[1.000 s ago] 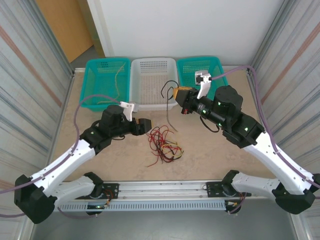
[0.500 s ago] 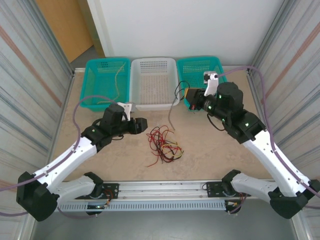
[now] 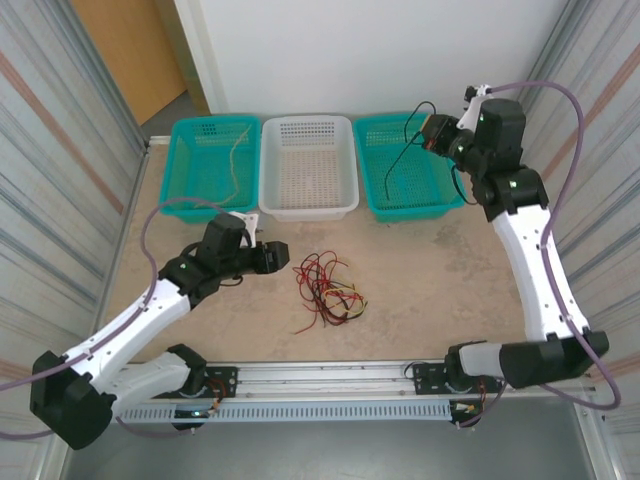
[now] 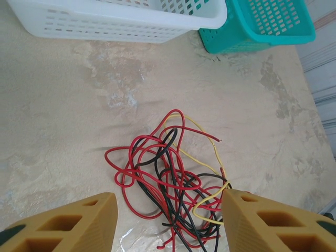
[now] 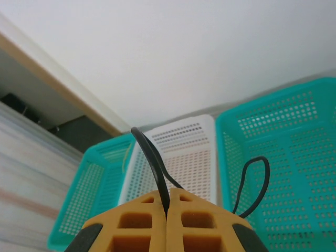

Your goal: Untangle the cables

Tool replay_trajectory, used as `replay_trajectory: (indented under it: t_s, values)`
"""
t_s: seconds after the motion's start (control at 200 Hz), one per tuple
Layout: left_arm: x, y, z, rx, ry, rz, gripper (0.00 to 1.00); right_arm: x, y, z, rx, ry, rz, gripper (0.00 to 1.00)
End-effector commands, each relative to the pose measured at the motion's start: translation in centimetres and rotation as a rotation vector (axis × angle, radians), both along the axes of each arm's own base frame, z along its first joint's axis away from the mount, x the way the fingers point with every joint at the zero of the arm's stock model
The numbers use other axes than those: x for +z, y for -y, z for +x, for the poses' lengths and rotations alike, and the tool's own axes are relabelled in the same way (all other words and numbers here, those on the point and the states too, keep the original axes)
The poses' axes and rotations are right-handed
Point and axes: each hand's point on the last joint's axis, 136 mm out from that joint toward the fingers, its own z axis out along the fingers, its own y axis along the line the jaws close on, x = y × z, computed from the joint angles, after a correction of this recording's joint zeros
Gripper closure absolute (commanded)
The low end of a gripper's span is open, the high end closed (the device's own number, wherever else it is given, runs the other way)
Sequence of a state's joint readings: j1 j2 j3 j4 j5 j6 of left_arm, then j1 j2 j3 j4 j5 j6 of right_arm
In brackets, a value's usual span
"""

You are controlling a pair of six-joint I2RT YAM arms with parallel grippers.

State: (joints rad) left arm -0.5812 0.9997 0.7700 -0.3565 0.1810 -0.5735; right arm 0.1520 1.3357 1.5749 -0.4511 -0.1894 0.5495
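Now, from the top: the right end effector [image 3: 432, 133], pinching a black cable [image 3: 398, 162], hangs high over the right teal basket [image 3: 452, 203] so the cable dangles above it, seemingly for sorting, while the left end effector [image 3: 281, 256] sits low beside the tangle of cables [image 3: 325, 290] on the counter [image 3: 430, 270]. Left wrist: it's spread wide, framing the red, black and yellow tangle, nothing held. Right wrist: pressed together on that black cable.

Top overhead; L wrist close, down; R wrist high; white basket [image 3: 308, 208] shared.
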Motion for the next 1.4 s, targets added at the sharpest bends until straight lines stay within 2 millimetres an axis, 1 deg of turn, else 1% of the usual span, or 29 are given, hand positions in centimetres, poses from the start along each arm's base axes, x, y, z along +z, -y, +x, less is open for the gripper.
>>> replay_trajectory:
  t_s: [0.0, 0.025, 0.04, 0.05, 0.165, 0.231, 0.326, 0.411, 0.516, 0.631, 0.717, 0.757, 0.827, 0.907, 1.057, 1.153, 1.393]
  values:
    - [0.3, -1.1, -0.3, 0.032, 0.007, 0.007, 0.44, -3.8, 0.4, 2.2, 0.019, -0.125, 0.029, 1.00]
    - [0.2, -1.2, -0.4, 0.034, 0.007, 0.008, 0.44, -4.5, 0.3, 2.6, 0.023, -0.143, 0.027, 1.00]
    - [0.3, -1.3, -0.4, 0.034, 0.009, 0.007, 0.44, -5.5, 0.3, 3.0, 0.025, -0.167, 0.024, 1.00]
    - [0.3, -1.4, -0.4, 0.035, 0.008, 0.007, 0.44, -5.7, 0.3, 3.1, 0.027, -0.171, 0.024, 1.00]
    - [0.5, -1.9, -0.6, 0.046, 0.013, 0.007, 0.44, -10.6, 0.0, 4.6, 0.044, -0.274, 0.004, 1.00]
    - [0.6, -2.3, -0.6, 0.054, 0.017, 0.007, 0.44, -13.2, -0.1, 5.2, 0.045, -0.327, -0.011, 1.00]
    - [1.0, -2.8, -0.6, 0.065, 0.022, 0.000, 0.44, -16.4, -0.1, 5.8, 0.049, -0.390, -0.042, 1.00]
    - [1.5, -3.3, -0.5, 0.077, 0.029, -0.007, 0.44, -19.4, -0.5, 6.3, 0.071, -0.462, -0.083, 1.00]
    - [2.7, -3.8, -0.4, 0.090, 0.049, -0.028, 0.44, -22.5, -1.4, 6.6, 0.105, -0.544, -0.134, 1.00]
    - [3.5, -4.1, -0.4, 0.101, 0.066, -0.045, 0.43, -24.9, -3.4, 6.3, 0.157, -0.592, -0.180, 1.00]
    - [3.1, -4.1, -0.3, 0.100, 0.062, -0.039, 0.42, -25.8, -5.1, 6.0, 0.204, -0.606, -0.171, 1.00]
    - [2.6, -4.1, -0.3, 0.099, 0.049, -0.035, 0.42, -26.1, -5.6, 5.9, 0.217, -0.609, -0.147, 1.00]
    - [1.6, -3.7, -0.4, 0.084, 0.020, -0.038, 0.43, -26.5, -6.4, 5.9, 0.233, -0.617, -0.103, 0.95]
    - [0.8, -3.4, -0.5, 0.077, -0.005, -0.048, 0.44, -27.2, -7.3, 5.7, 0.253, -0.629, -0.085, 0.95]
    - [1.1, -3.7, -0.3, 0.091, 0.013, -0.041, 0.43, -28.0, -8.8, 5.4, 0.286, -0.639, -0.074, 0.98]
    - [1.3, -3.7, -0.3, 0.088, 0.018, -0.038, 0.43, -28.0, -9.3, 5.5, 0.301, -0.636, -0.051, 0.98]
    - [1.2, -3.7, -0.1, 0.089, 0.012, -0.030, 0.43, -27.0, -11.0, 6.2, 0.349, -0.608, 0.043, 0.99]
